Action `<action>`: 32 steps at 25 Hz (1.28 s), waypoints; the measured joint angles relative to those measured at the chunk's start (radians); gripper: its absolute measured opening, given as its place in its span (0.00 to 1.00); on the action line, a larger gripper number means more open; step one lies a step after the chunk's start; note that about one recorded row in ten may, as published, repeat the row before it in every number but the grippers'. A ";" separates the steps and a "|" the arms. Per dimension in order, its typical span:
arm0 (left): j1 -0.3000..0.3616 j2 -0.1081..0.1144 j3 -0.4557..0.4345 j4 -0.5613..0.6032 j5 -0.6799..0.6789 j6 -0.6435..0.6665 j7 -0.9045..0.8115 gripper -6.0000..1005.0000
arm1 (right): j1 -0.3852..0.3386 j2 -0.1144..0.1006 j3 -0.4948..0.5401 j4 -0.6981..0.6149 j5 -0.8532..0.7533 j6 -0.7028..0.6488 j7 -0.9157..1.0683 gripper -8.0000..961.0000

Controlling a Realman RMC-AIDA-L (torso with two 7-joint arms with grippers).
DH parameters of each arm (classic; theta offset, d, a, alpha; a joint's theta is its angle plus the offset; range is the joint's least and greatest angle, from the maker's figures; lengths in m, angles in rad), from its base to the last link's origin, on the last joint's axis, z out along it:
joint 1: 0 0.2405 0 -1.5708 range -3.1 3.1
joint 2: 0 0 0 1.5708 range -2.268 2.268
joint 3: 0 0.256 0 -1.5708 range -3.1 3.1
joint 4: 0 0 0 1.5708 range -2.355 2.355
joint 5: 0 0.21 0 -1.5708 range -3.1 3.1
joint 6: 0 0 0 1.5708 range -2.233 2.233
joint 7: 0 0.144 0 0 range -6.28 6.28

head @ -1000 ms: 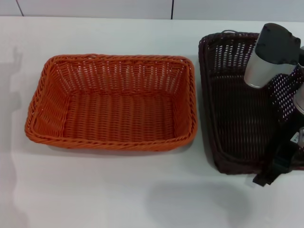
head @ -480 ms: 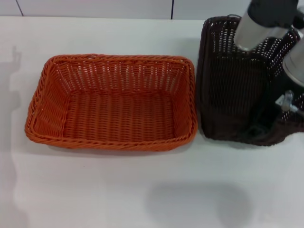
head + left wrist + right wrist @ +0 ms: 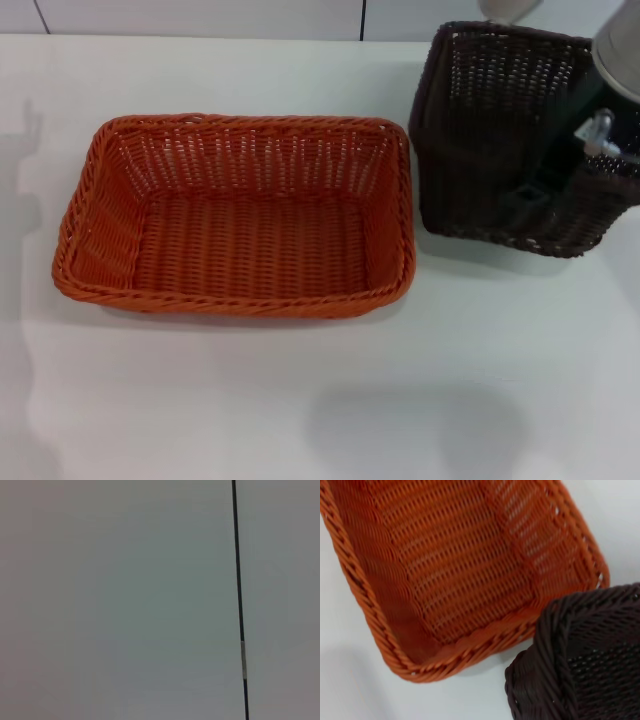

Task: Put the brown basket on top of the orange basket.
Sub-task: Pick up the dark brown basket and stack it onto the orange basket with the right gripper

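Note:
The orange basket (image 3: 240, 215) sits empty on the white table, left of centre in the head view. It also shows in the right wrist view (image 3: 450, 565). The brown basket (image 3: 480, 130) is at the right, lifted off the table and tipped up steeply, just right of the orange basket's right rim. My right gripper (image 3: 545, 188) is shut on its rim, with one dark finger reaching inside. In the right wrist view a corner of the brown basket (image 3: 585, 655) hangs beside the orange basket's corner. My left gripper is out of view.
The white table (image 3: 300, 400) runs wide in front of and to the left of the baskets. A pale wall with a dark seam (image 3: 362, 18) stands behind. The left wrist view shows only a pale surface with a dark line (image 3: 239, 600).
My right gripper has raised the brown basket from lying flat on the table to steeply tipped and lifted, and carried it toward the back. The orange basket has not moved.

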 joint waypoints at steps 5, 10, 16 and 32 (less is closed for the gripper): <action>0.003 0.000 0.000 0.000 0.000 0.000 -0.001 0.76 | 0.045 0.005 -0.002 -0.017 -0.036 -0.011 0.014 0.19; 0.006 0.000 0.000 0.000 0.000 0.000 -0.002 0.76 | 0.078 0.010 -0.009 -0.074 -0.098 -0.012 0.015 0.18; 0.008 -0.002 0.000 0.000 0.000 0.000 -0.003 0.76 | 0.107 0.013 -0.032 -0.177 -0.125 -0.022 0.015 0.18; 0.004 -0.003 -0.001 -0.001 0.000 -0.024 -0.003 0.76 | 0.067 0.021 -0.451 -0.326 -0.111 0.073 -0.295 0.18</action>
